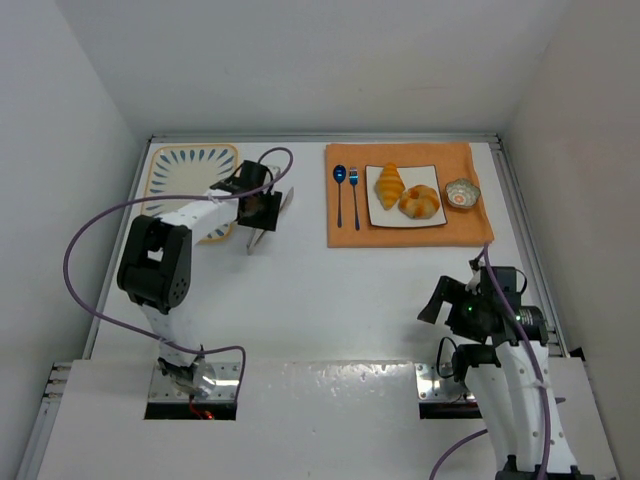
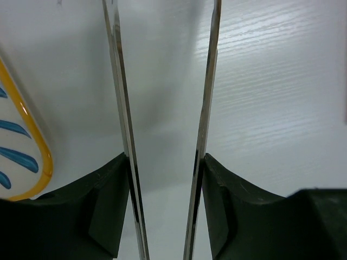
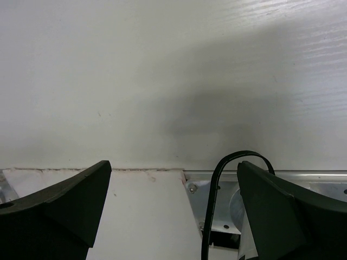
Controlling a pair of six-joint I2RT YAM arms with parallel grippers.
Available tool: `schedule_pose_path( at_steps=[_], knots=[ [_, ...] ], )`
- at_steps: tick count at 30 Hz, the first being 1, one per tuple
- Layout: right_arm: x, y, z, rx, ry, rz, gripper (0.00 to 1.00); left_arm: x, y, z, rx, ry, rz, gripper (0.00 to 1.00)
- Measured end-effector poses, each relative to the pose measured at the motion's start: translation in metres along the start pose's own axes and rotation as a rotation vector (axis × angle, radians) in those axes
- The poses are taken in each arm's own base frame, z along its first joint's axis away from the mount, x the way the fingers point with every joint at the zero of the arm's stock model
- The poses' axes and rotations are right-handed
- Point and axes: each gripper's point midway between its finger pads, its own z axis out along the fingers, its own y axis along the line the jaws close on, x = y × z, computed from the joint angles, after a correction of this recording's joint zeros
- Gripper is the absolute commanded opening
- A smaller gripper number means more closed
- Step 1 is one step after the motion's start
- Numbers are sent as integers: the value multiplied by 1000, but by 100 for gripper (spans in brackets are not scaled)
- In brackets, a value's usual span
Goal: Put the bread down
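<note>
The table [image 1: 350,300] is white. The cloth [image 1: 400,238] is orange, the plate [image 1: 425,175] white. The croissant [image 1: 389,185] and bun [image 1: 419,201] are golden orange. The spoon [image 1: 339,175] and fork [image 1: 354,180] are blue. The dish [image 1: 185,165] has blue strokes and a yellow edge. The tongs [image 2: 126,108] are silver.

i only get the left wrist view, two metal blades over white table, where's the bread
observer: the croissant and the round bun both sit on a white square plate on the orange mat, far side, right of centre
operator: is the left claw near it
observer: no, it grips tongs well left of the plate, beside the blue-patterned dish
operator: and the right arm
observer: the right claw is open and empty, down by its base
</note>
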Motion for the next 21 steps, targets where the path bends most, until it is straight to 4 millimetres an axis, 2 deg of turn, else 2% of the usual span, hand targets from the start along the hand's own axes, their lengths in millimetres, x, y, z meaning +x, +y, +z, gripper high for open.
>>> schedule_pose_path(
  at_steps=[5, 6, 9, 12, 17, 19, 21],
  knots=[
    [-2, 2, -2, -13, -33, -9, 100, 5, 5, 11, -21, -21, -5, 72],
    [-2, 2, -2, -13, -33, -8, 100, 8, 5, 12, -21, -19, -8, 87],
    [-2, 3, -2, -20, -30, -8, 100, 21, 6, 17, -23, 0, -20, 100],
    [0, 5, -3, -31, -25, -10, 100, 28, 6, 21, -24, 21, -28, 100],
    [1, 6, -4, -43, -24, -26, 100, 23, 4, 16, -15, 27, -33, 100],
    [3, 7, -4, -54, -17, -31, 100, 12, 1, 3, -5, 12, -22, 100],
    [4, 9, -4, -64, -10, -34, 100, -8, -1, -20, 8, -34, 2, 100]
  ],
)
